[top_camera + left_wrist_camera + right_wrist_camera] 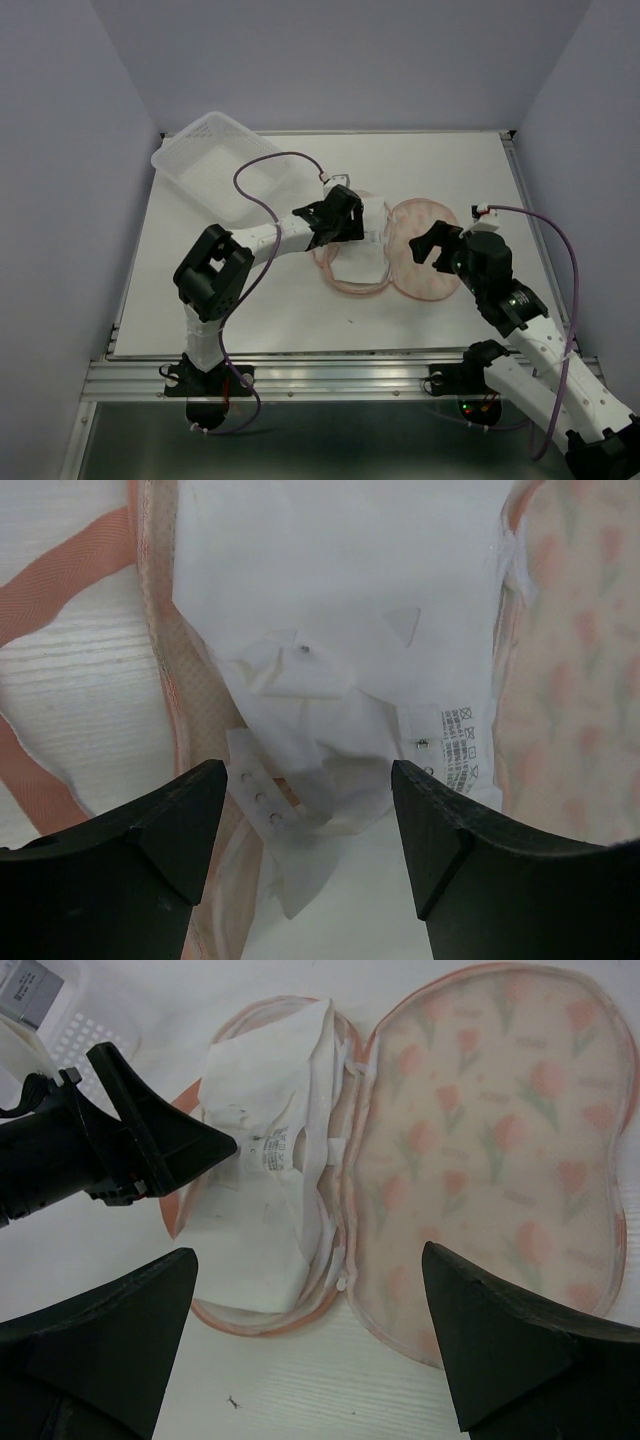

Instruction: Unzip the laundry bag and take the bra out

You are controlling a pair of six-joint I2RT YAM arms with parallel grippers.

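Here, peach-pink peanut-shaped fabric laundry bag lay unzipped and splayed mid-table | soft white fabric bra sat in its 9 o'clock half | left gripper hung over bra, jaws apart | right gripper gaped empty above 3 o'clock half.

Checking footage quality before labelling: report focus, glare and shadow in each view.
Top external: even light, sharp, faint shadows. Left wrist: bra washed-out white, label in focus, left gripper fingers dark. Right wrist: laundry bag crisp, right gripper fingers featureless black.

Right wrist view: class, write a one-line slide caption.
Open left pincer at the soft white fabric bra lying in the unzipped peach-pink tulip-print laundry bag.
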